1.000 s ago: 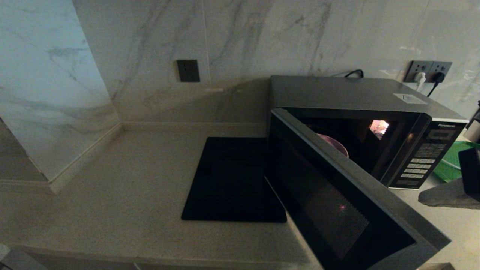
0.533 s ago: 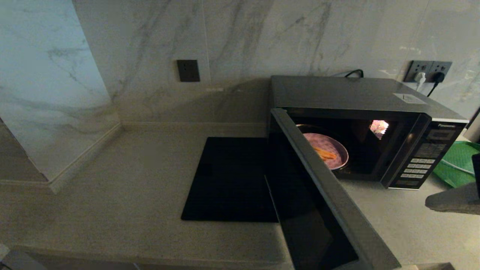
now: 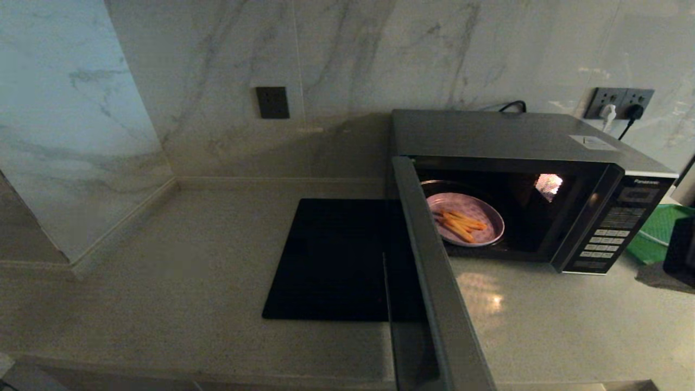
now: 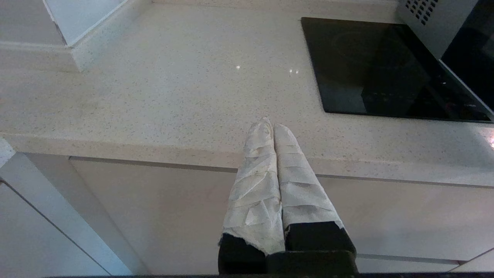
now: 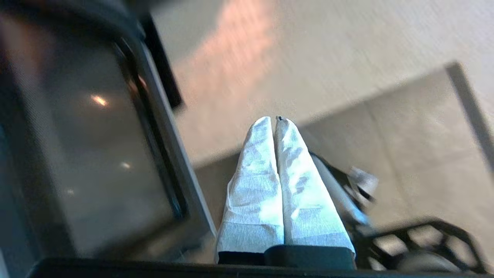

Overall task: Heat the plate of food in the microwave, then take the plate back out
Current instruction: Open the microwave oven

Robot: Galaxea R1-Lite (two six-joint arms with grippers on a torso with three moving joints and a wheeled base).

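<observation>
The microwave (image 3: 505, 136) stands at the back right of the counter, lit inside, with its door (image 3: 434, 282) swung wide open toward me. Inside, the pale pink plate (image 3: 445, 206) rests on the glass turntable and carries orange-brown sticks of food (image 3: 461, 220). My right gripper (image 5: 274, 119) is shut and holds nothing; it hangs off the front right of the microwave, with the open door (image 5: 96, 154) beside it. Only a dark part of the right arm (image 3: 678, 252) shows at the head view's right edge. My left gripper (image 4: 273, 124) is shut and empty, parked low at the counter's front edge.
A flat black square mat (image 3: 331, 260) lies on the counter left of the microwave, partly behind the open door. A green tray (image 3: 651, 233) sits right of the button panel. Wall sockets (image 3: 619, 103) with plugs are behind the microwave. Marble walls close the back and left.
The microwave door has swung further open, uncovering the whole plate of food. My right arm has drawn back toward the right edge of the head view.
</observation>
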